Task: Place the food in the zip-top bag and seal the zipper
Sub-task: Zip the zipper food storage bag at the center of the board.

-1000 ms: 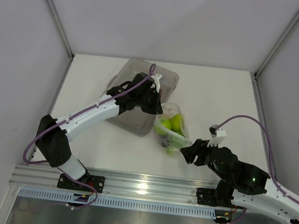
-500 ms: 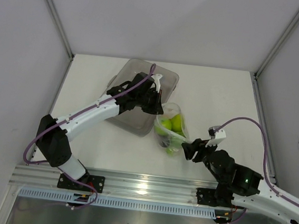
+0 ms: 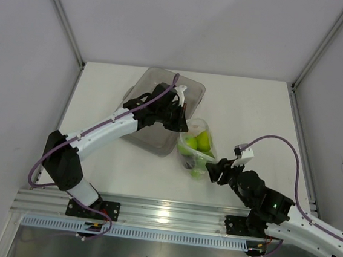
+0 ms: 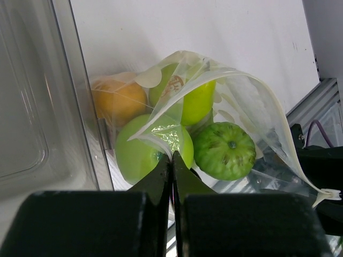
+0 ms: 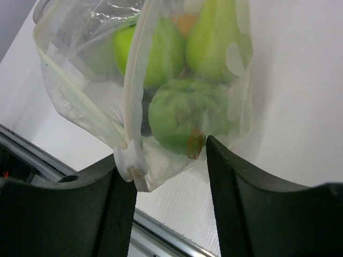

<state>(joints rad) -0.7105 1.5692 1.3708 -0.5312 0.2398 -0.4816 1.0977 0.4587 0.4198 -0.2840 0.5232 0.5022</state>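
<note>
The clear zip-top bag (image 3: 195, 148) lies just off the grey tray's (image 3: 156, 93) front corner. Inside it I see three green fruits (image 4: 224, 150) and one orange fruit (image 4: 119, 100), with a dark piece (image 5: 146, 115) behind them. My left gripper (image 4: 172, 154) is shut on the bag's upper edge; from above the left gripper (image 3: 182, 126) sits at the bag's far side. My right gripper (image 5: 163, 158) is open around the bag's near corner. The zipper (image 5: 138, 69) ends in a white slider (image 5: 128, 160) that touches my right gripper's left finger (image 5: 110, 209).
The tray's clear wall (image 4: 69, 107) stands right beside the bag on its left. A metal rail (image 3: 163, 213) runs along the table's near edge below the bag. White walls enclose the table (image 3: 252, 112) on three sides.
My right gripper has moved left and forward until its fingers stand around the bag's near corner, and its jaws have narrowed a little. My left gripper has kept its hold and not moved.
</note>
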